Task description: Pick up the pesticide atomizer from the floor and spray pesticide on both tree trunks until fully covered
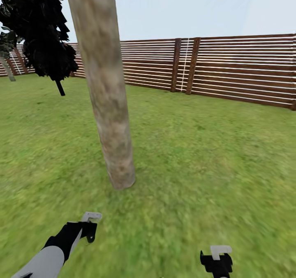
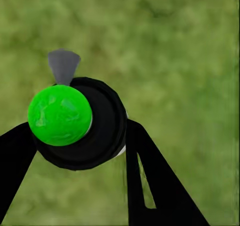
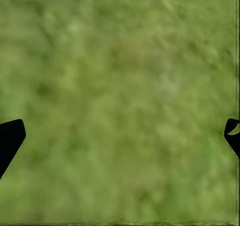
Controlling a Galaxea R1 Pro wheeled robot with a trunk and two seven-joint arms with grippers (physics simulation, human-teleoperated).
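The pesticide atomizer (image 2: 102,131) sits between the fingers of my left gripper (image 2: 80,148), which is shut on it. It appears end-on as a round black body with a bright green ball (image 2: 60,115) and a grey nozzle (image 2: 63,65), over grass. In the head view my left gripper (image 1: 87,228) hangs low, just short of the base of a thick, mottled grey-brown tree trunk (image 1: 107,105). My right gripper (image 1: 218,258) is low on the right, open, with grass between its fingers (image 3: 10,138).
Green lawn (image 1: 197,158) spreads all around. A brown slat fence (image 1: 238,68) runs along the back. A dark thin-stemmed tree (image 1: 41,35) stands at the far left, behind the trunk.
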